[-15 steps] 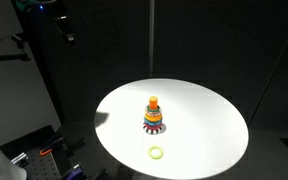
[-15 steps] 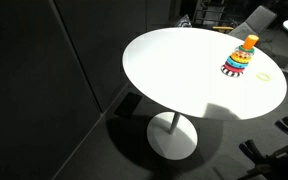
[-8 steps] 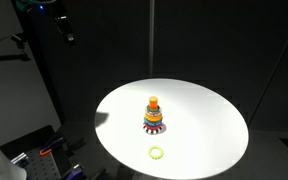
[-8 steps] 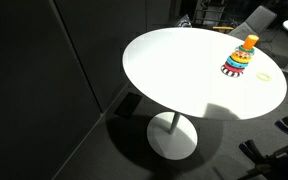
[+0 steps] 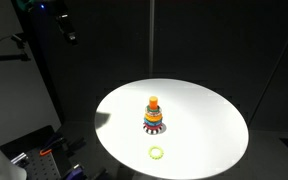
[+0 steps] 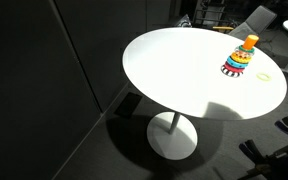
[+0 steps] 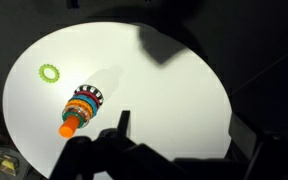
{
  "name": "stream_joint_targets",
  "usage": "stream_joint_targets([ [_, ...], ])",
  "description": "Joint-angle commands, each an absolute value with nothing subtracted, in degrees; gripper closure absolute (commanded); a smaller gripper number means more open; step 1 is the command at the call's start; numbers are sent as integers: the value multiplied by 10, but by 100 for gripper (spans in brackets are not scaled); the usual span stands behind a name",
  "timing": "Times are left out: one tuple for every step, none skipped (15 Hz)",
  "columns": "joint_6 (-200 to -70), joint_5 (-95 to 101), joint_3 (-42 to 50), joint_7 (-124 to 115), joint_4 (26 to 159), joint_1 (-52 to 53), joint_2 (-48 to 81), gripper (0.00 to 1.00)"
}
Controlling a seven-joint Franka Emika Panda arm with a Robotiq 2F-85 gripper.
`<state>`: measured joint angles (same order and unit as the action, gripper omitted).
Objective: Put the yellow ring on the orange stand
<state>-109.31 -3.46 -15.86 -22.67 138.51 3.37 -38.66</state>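
1. Setting: a dark room with black walls. A round white table [image 5: 209, 115] stands on a single pedestal base [image 6: 172, 138]. The tabletop is the only brightly lit surface.
2. Landmark: the orange stand [image 5: 154, 101] stands upright near the middle of the table. A stack of coloured rings [image 5: 153, 122] sits around its lower part, and the orange top shows above them.
3. In an exterior view, left of the stand and off the table, some gear [image 5: 29, 160] shows at the bottom corner. It is too dark to identify.
4. In the same view the yellow ring [image 5: 157, 153] lies flat on the table in front of the stand, toward the near rim. It is apart from the stand and from the stacked rings.
5. In an exterior view from the side, the stand [image 6: 249, 43] is on the far right part of the table. The yellow ring [image 6: 265, 76] lies just right of it, near the table rim, not touching it.
6. Wrist view, left to right: the yellow ring [image 7: 50, 73] lies to the upper left of the stand [image 7: 70, 127]. The gripper [image 7: 122, 130] enters from the bottom edge, right of the stand, well above the tabletop.
7. End effector state: the gripper appears only as a dark silhouette. Its jaws are apart. It touches neither the ring nor the stand.
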Motion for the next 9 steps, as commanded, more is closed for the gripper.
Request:
stream_joint_targets([
  [-1096,-7,-151,-233,1375,20,-388,0],
  [-1098,3,-151,-235,1376,16,-388,0],
  [-1100,11,-149,-236,1378,11,-387,0],
  [-1104,21,-148,-237,1380,6,-388,0],
  [-1108,29,-145,-236,1383,2,-387,0],
  [-1116,36,-143,-237,1385,-3,-386,0],
  [-1129,42,-138,-235,1390,-8,-384,0],
  [-1141,41,-131,-232,1392,-11,-382,0],
  [-1153,43,-127,-232,1396,-15,-380,0],
])
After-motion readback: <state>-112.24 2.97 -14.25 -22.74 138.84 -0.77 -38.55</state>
